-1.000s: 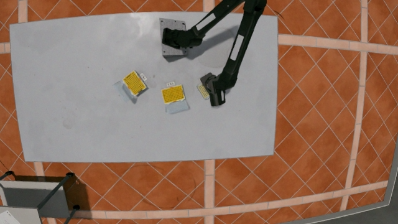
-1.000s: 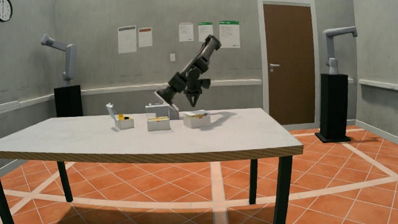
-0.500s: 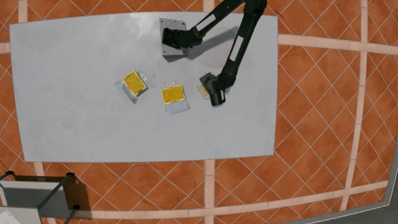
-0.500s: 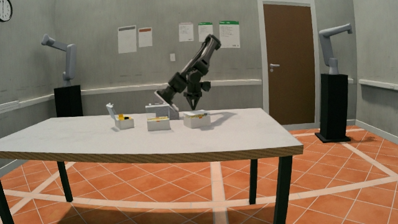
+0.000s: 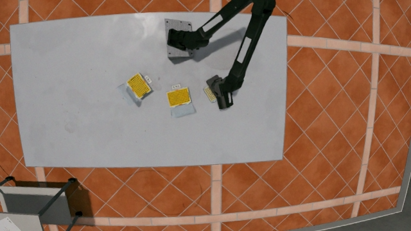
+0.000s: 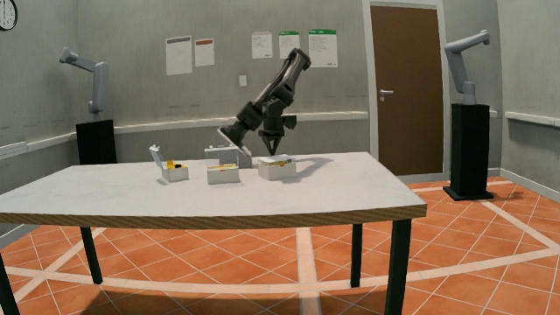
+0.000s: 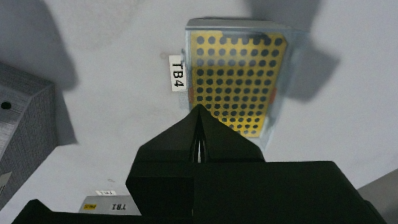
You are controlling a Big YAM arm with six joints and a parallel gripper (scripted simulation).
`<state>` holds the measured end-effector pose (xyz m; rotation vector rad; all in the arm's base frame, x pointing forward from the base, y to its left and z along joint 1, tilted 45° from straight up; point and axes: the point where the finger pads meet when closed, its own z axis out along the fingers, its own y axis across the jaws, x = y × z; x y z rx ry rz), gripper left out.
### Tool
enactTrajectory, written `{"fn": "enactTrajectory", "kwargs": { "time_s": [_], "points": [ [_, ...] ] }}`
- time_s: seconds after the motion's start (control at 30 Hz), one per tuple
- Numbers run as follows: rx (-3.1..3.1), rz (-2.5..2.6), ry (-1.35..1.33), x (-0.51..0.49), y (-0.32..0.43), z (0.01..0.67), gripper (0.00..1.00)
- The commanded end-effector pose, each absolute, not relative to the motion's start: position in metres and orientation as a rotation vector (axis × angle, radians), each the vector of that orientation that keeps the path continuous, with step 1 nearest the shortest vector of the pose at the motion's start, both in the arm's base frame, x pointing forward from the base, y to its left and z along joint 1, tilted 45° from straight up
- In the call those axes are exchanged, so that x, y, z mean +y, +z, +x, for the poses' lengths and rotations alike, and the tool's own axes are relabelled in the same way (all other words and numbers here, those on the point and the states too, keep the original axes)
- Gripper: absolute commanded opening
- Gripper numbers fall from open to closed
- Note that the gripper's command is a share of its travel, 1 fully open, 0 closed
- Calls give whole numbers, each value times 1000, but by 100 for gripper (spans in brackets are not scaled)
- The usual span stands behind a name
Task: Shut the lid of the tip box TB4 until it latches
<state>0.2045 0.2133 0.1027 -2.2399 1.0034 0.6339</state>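
Tip box TB4 is the right one of three boxes, with its label beside it. Its clear lid lies down over the yellow rack; I cannot tell whether it is latched. It stands flat on the bench in the side view and is half hidden under the arm in the overhead view. My gripper is shut and empty, pointing down over the lid's near edge. In the side view its tip is at the lid's top; I cannot tell if it touches.
The middle box and the left box stand with their lids open, as the side view also shows. The arm's grey base plate is at the back of the table.
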Motion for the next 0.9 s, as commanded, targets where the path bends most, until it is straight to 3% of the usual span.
{"fn": "enactTrajectory", "kwargs": {
  "time_s": [0.0, 0.87],
  "points": [
    [1013, -2246, 653, 218, 98, 202, 0],
    [1013, -2247, 653, 223, 92, 201, 0]
  ]
}}
